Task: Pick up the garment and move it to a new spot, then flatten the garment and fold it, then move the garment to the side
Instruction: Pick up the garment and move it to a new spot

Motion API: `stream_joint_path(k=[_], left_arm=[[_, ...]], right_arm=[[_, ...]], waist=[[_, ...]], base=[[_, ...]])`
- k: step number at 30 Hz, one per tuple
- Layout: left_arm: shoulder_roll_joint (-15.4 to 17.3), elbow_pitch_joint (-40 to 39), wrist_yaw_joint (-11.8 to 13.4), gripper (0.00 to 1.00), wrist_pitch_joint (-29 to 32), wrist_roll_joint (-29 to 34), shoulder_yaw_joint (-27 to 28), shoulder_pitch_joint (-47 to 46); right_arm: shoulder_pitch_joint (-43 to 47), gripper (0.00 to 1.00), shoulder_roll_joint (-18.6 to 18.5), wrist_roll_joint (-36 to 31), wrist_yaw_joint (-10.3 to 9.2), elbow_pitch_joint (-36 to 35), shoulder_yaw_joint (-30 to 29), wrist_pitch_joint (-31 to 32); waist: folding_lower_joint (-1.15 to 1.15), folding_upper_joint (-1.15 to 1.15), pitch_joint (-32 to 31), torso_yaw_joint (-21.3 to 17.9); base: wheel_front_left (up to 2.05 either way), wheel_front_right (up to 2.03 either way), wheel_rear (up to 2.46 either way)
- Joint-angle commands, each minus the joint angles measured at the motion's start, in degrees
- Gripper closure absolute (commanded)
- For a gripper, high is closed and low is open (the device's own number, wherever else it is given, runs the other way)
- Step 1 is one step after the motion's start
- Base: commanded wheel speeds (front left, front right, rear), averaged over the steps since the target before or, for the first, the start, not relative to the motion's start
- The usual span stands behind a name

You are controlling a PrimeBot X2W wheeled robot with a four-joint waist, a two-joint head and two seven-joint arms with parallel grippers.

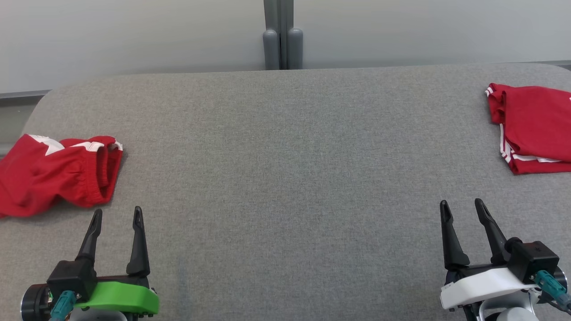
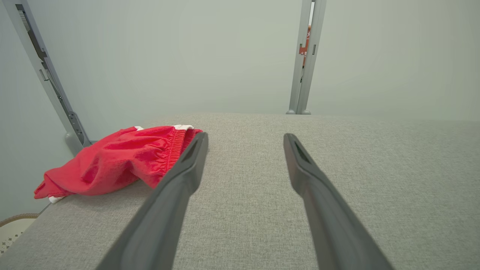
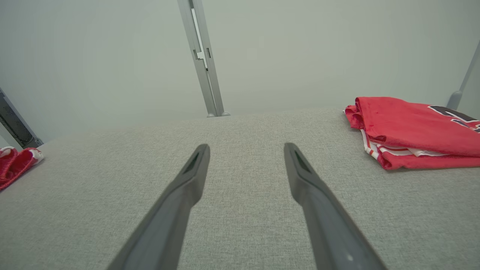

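Lying crumpled, red garment [image 1: 53, 176], just ahead-left of spread left claw [image 1: 117, 212]

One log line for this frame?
left gripper: open, empty | right gripper: open, empty | crumpled red garment: table left | folded red garment: table right

shorts [image 1: 58, 176] left, jersey [image 1: 533, 127] right — on table [image 1: 285, 178]

Bright, even light; soft shadows.
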Motion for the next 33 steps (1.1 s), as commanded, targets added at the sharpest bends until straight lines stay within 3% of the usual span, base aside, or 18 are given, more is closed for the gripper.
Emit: stream_joint_path(k=[1,18,33], left_arm=[[0.17,0.11,-0.15,0.00,0.01,0.05,0.21,-0.63],[0.36,-0.19,-0.15,0.00,0.01,0.04,0.40,-0.75],[0.21,0.22,-0.15,0.00,0.01,-0.09,1.12,-0.88]], right_arm=[[-0.49,0.00,-0.18,-0.55,-0.10,0.17,-0.04,-0.17],[0.04,0.00,0.09,-0.61,-0.10,0.26,-0.28,-0.17],[-0.68,0.00,-0.28,-0.93,-0.09,1.02,0.35,-0.17]], waist=[[0.00,0.00,-0.01,0.02],[0.00,0.00,0.25,3.16],[0.00,0.00,1.16,12.57]], base=[[0.00,0.00,0.00],[0.00,0.00,0.00],[0.00,0.00,0.00]])
